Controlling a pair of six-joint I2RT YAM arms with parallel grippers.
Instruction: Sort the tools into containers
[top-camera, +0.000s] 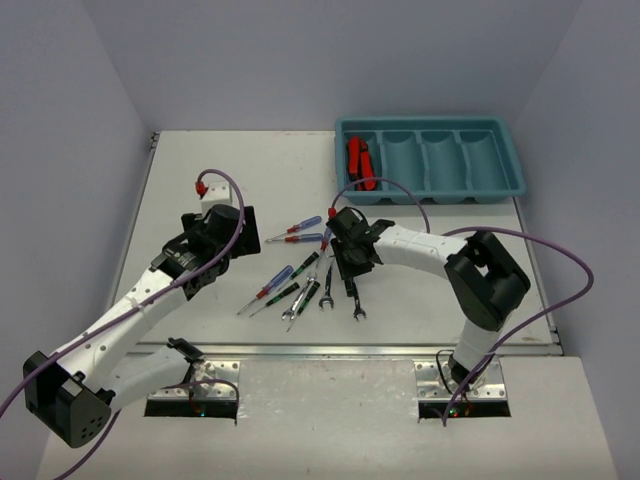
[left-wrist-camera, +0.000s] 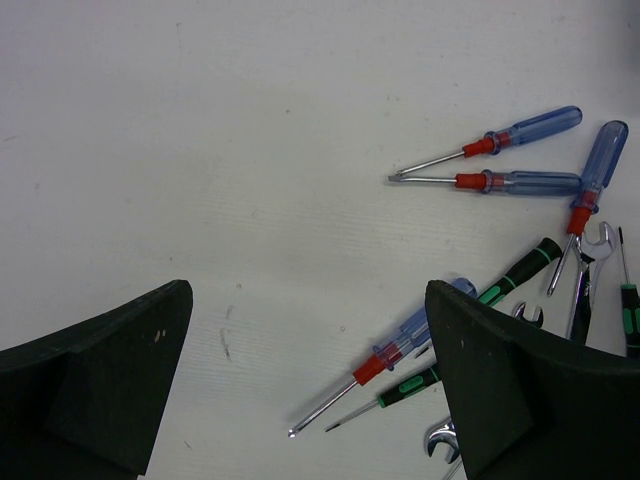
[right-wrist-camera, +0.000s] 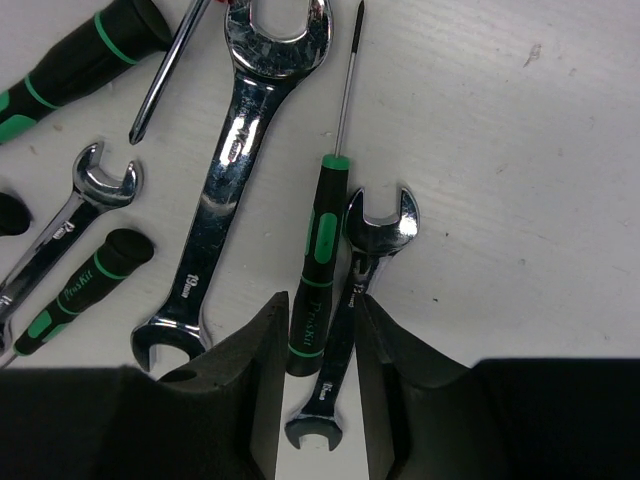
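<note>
Green-banded black screwdriver (right-wrist-camera: 318, 250) and small wrench (right-wrist-camera: 345, 315) lie between right jaws.

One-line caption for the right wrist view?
Right end effector straddles a green-black screwdriver and a small wrench lying side by side.

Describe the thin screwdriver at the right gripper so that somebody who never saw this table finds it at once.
Find the right gripper over the tools in the middle of the table. Between a long silver wrench and a short wrench lies the screwdriver. Unlike the other black-and-green ones, it lies side by side with the short wrench, its thin shaft pointing away from the gripper.
</note>
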